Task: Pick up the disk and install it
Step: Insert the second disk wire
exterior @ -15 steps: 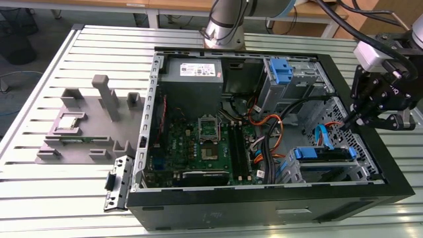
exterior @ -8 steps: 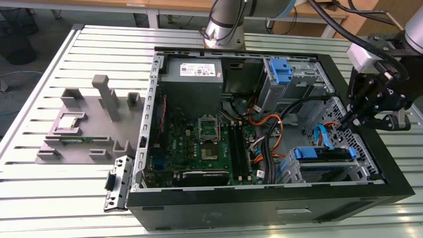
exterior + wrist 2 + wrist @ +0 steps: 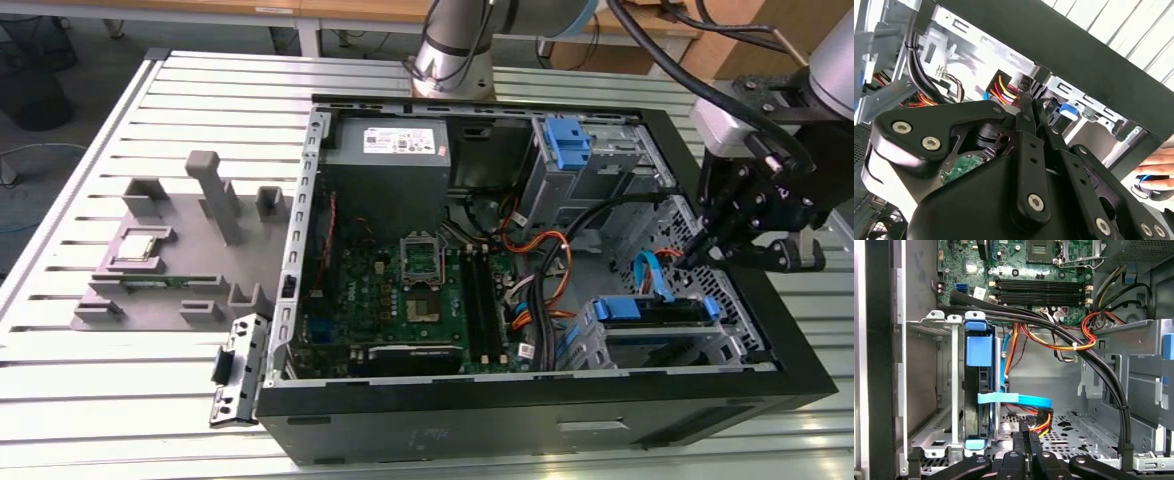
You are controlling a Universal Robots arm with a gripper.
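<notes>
- The gripper (image 3: 758,248) hangs over the open computer case (image 3: 534,400), at the side on the exterior view's right, just above the case's rim.
- Its black fingers (image 3: 1026,450) look pressed together, with nothing between them, in the first wrist view; in the second wrist view the linkage (image 3: 1029,165) is folded in close as well.
- The disk (image 3: 650,312) sits in its blue carrier in the metal drive cage (image 3: 667,345), below the gripper and a bit toward the case's front; gripper and disk are apart, not touching.
- In the first wrist view the disk (image 3: 979,385) stands on edge in the cage slot, its blue tab facing the camera, to one side of the fingertips.
- A light blue flat cable (image 3: 1016,400) runs from beside the disk across the bay, just ahead of the fingers.
- A bundle of red, yellow and orange wires (image 3: 1041,422) ends in a connector right by the fingertips.
- Thick black cables (image 3: 1104,375) sweep across the bay beyond.
- The green motherboard (image 3: 414,290) lies well away from the gripper, deeper in the case.
- A grey fixture block (image 3: 174,250) rests on the slatted table (image 3: 80,380), far from the gripper.
- A person's fingers (image 3: 1159,165) show past the case edge in the second wrist view.
</notes>
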